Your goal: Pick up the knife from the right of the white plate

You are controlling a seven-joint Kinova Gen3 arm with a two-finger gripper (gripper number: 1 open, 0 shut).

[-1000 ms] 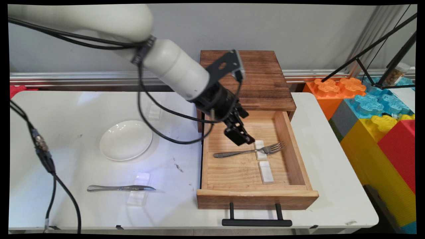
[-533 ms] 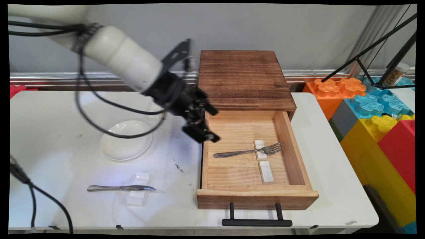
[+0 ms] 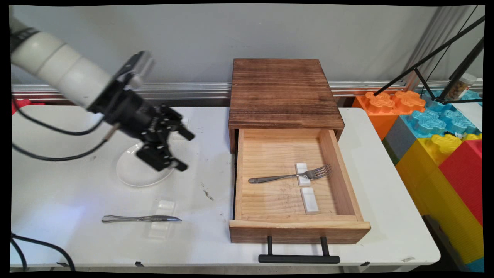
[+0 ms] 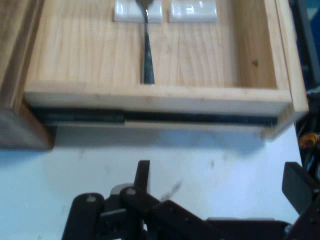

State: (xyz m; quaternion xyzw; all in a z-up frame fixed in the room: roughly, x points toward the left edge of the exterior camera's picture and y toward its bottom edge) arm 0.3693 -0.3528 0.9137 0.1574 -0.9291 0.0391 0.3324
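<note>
Wood, metal and glossy white surfaces

The drawer (image 3: 281,210) is pale, smooth wood under a darker, rough-grained cabinet top (image 3: 283,90); fork (image 3: 289,176) and knife (image 3: 141,219) are shiny metal; the plate (image 3: 135,175) looks glossy, the worktop (image 3: 77,185) smooth white.

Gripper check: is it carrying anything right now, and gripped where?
Nothing is held. The gripper is open and empty above the white plate; the fork lies in the drawer.

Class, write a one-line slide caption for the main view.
Open, empty gripper above the white plate; fork on a rest in the open wooden drawer; knife on the table.
</note>
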